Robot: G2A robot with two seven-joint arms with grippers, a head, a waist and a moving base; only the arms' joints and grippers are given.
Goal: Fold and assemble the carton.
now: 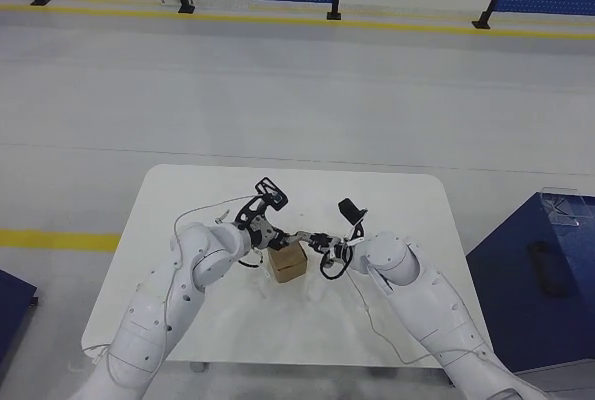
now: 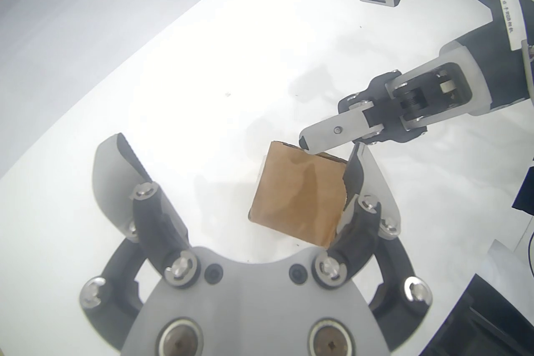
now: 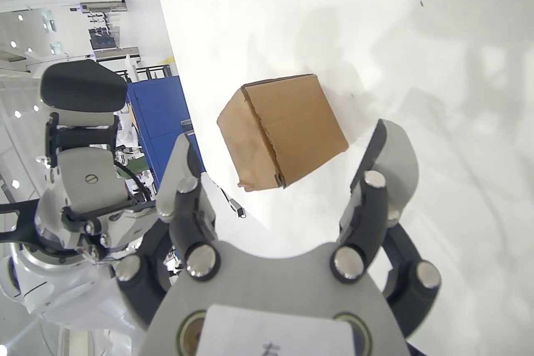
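Although the carton (image 2: 298, 199) stands on the white table (image 1: 377, 200) as a small, closed brown cube, one seam down its side looks ragged, with a frayed lip at a lower corner. The left gripper (image 2: 235, 153) is spread wide and grips nothing. One of its fingers (image 2: 373, 186) only overlaps the carton's side in the wrist view, and the other is well clear of the carton. The right gripper (image 3: 283, 138) is likewise wide apart and empty, its tips just short of the carton. Both tips seem clear of the carton, though the angle makes that hard to confirm. I judge the carton light, thin-walled and easily dented, and apt to skid on the smooth table. The best hold is probably two opposite flat faces, away from the loose seam, with gentle pressure.
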